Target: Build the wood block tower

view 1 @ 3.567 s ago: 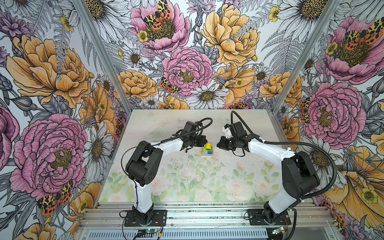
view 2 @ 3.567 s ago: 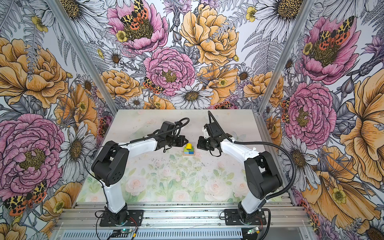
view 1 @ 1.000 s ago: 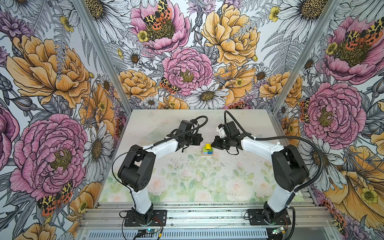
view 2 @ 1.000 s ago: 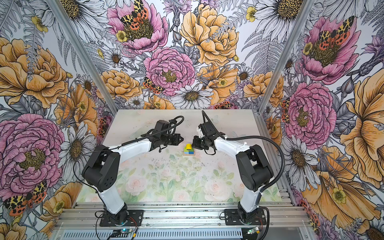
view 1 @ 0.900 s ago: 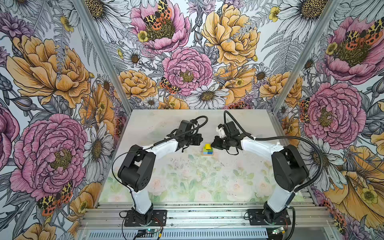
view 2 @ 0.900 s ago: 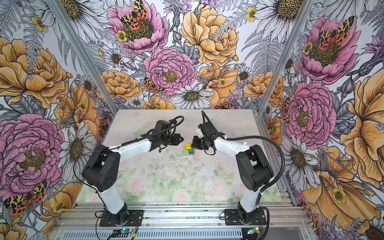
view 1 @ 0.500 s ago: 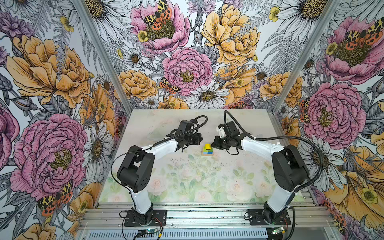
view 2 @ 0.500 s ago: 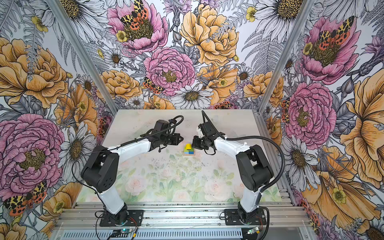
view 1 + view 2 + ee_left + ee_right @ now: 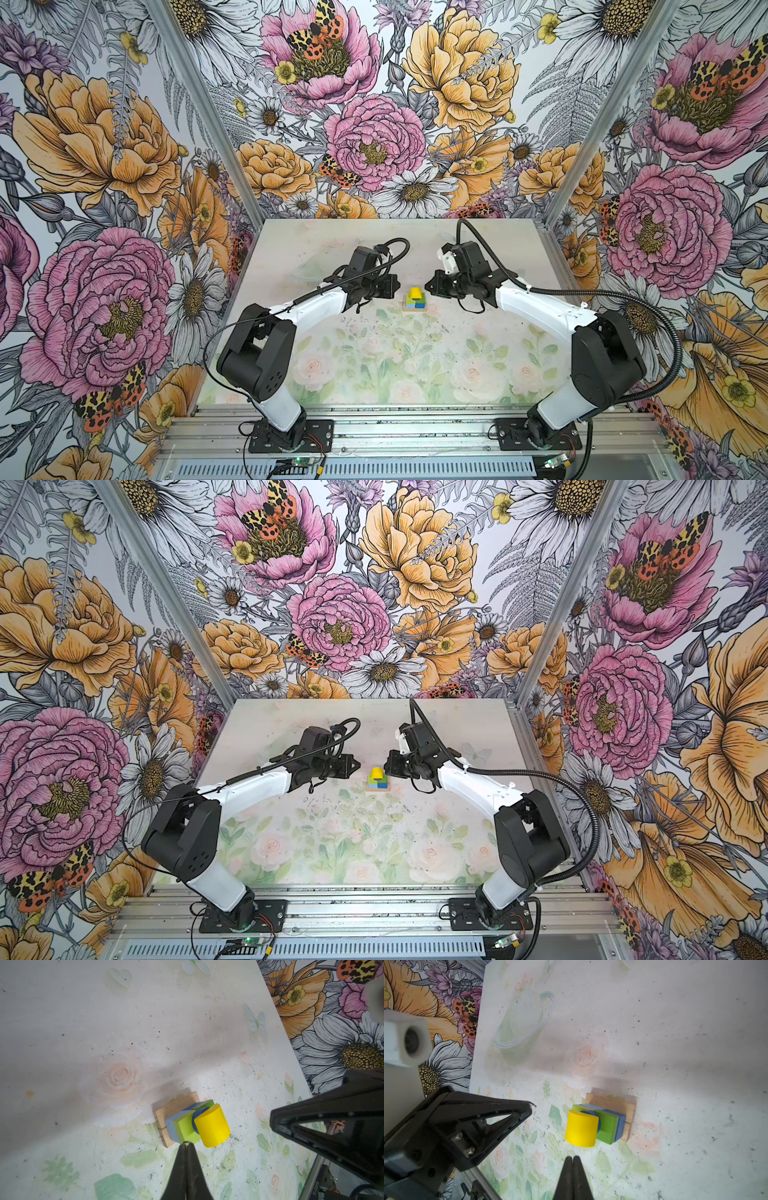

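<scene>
Flanked tower
Left gripper and right gripper crowd the wood block tower sideways; table near and far lies open.

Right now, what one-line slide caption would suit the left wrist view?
Shut left gripper hovers beside the stacked wood block tower, a yellow half-round on top.

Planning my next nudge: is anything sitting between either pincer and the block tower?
Nothing visible. The left pincer and right pincer, both shut, flank the wood block tower with only bare table between; the left tip looks very close to a green cube.
</scene>
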{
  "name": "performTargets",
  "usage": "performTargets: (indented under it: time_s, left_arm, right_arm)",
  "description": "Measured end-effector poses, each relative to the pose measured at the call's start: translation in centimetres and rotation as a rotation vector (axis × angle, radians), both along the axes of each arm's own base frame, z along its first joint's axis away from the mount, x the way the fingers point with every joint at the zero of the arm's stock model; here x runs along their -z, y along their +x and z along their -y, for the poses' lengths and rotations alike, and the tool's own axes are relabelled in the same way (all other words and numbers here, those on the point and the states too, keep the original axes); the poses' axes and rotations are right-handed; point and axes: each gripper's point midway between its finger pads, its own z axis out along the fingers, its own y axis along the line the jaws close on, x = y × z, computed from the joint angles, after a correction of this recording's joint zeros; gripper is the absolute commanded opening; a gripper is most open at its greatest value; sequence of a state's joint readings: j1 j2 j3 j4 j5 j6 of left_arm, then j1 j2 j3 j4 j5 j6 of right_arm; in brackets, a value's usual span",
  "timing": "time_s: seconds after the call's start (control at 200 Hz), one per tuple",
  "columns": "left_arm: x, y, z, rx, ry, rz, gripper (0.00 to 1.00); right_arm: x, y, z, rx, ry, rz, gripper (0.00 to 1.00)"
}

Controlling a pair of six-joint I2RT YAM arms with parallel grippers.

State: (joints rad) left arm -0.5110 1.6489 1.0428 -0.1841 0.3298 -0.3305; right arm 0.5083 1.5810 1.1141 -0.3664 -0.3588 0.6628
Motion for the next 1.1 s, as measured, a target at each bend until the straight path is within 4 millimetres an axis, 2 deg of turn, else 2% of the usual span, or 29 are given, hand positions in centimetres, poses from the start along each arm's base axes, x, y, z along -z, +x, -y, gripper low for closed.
performTargets:
  time_s: [0.35, 0.791, 1.101]
  left_arm:
    - [0.2, -0.6, 0.8, 0.016, -0.010, -0.006, 0.00]
    - [2.4, -0.8, 1.5, 0.029, -0.003, -0.056, 0.00]
    - [2.3, -0.5, 1.9, 0.033, -0.016, -0.053, 0.00]
  right_arm:
    - [2.4, -3.3, -1.1, -0.038, -0.045, -0.065, 0.00]
    - [3.8, -3.0, -0.8, -0.011, -0.085, -0.081, 0.00]
    - [4.0, -2.6, -1.1, -0.007, -0.088, -0.084, 0.00]
